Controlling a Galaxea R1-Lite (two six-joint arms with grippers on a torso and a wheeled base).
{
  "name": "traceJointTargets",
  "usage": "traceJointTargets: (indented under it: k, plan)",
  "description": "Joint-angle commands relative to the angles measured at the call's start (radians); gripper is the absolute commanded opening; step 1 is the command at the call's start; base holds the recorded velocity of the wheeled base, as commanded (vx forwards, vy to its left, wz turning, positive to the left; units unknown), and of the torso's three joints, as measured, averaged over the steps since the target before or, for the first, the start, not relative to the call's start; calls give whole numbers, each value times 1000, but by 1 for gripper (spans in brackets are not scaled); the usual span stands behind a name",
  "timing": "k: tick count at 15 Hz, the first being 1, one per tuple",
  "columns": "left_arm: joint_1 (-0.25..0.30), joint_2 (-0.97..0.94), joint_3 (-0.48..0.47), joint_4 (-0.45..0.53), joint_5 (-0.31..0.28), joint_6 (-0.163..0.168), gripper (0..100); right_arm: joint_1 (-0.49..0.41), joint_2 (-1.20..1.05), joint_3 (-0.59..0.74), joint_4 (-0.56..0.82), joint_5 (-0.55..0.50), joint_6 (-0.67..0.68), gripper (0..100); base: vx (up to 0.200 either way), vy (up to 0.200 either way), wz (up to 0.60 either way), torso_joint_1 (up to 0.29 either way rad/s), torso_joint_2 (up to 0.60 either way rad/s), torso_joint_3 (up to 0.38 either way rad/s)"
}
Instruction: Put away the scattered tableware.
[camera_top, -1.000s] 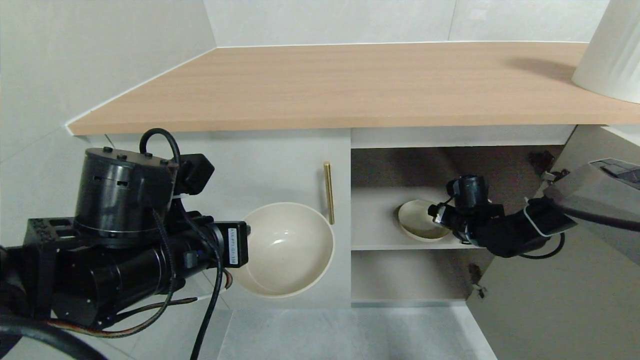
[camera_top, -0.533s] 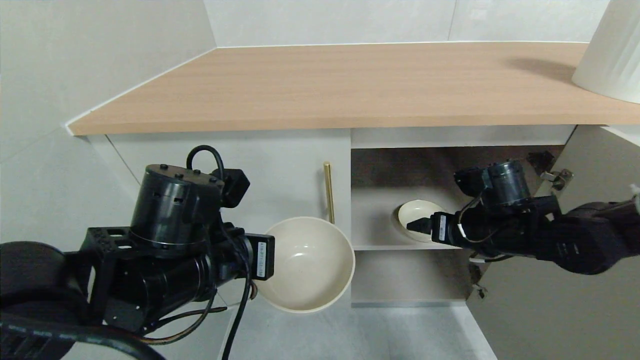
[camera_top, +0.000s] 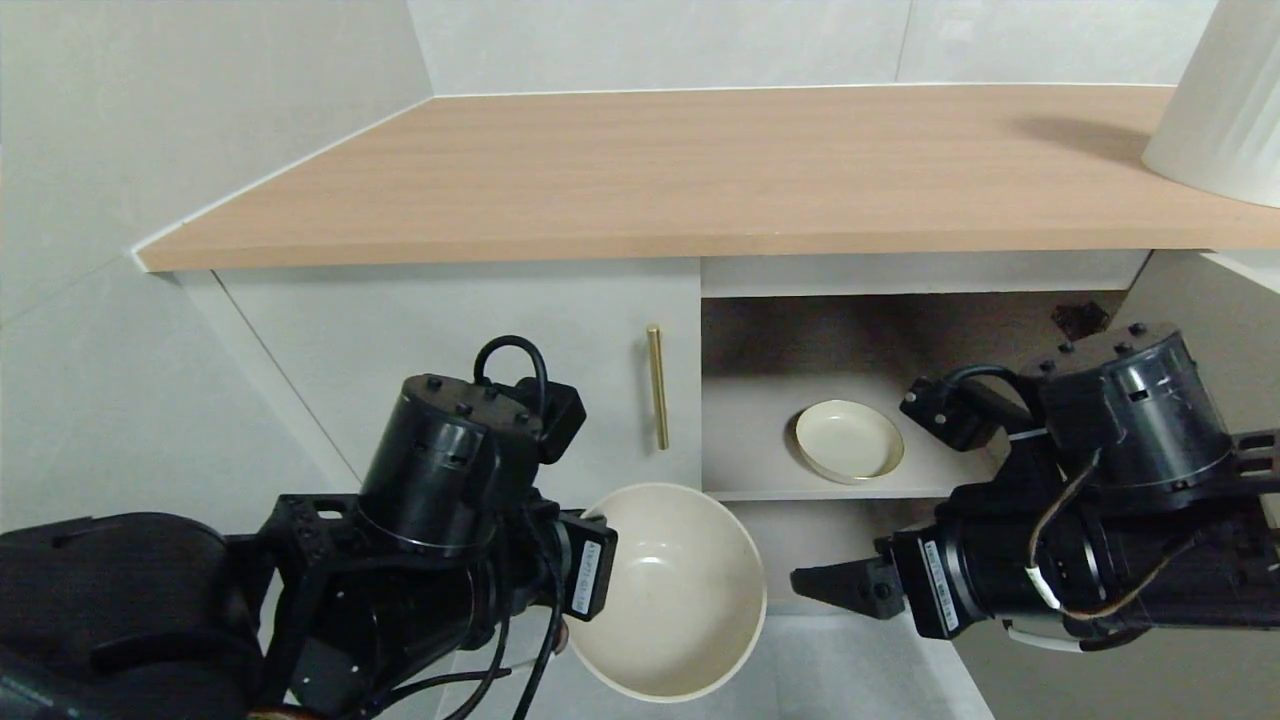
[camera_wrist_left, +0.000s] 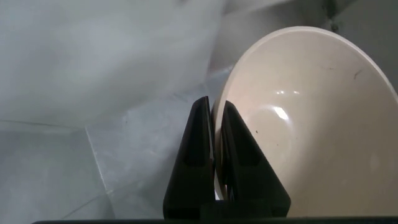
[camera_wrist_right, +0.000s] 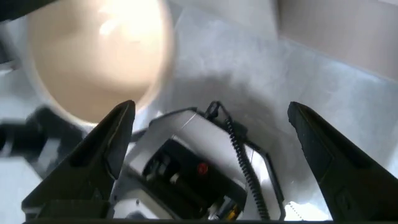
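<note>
The left end effector (camera_wrist_left: 213, 109) is clenched on the rim of the cream bowl (camera_top: 665, 590), one finger inside the wall and one outside. That edge pinch looks chosen because the bowl is too wide to span, and it keeps the base free for setting down. The bowl hangs in the air in front of the cabinet, below the level of the open shelf (camera_top: 750, 450) and just before the closed door with the brass handle (camera_top: 656, 385), its hollow turned upward. A small cream dish (camera_top: 848, 440) already sits flat on that shelf, toward the front and off to one side, which leaves bare shelf beside it; the bowl probably belongs there too. The right end effector (camera_top: 830, 585) is released, its fingers spread wide with nothing between them, just beside the bowl and pointing toward it. Both forearms lie low and roughly level, converging from either side beneath the wooden bench (camera_top: 700, 170), wrists directed inward.
</note>
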Motion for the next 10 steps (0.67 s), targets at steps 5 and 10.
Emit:
traceJointTargets:
  k: [5,10]
  plan:
    - [-56,74,2,-61,3,1,0,45,97,12,-8,-4,3,100,0,0,0,0,0,0]
    - [-70,74,2,-61,24,1,0,45,141,11,-42,-8,18,100,0,0,0,0,0,0]
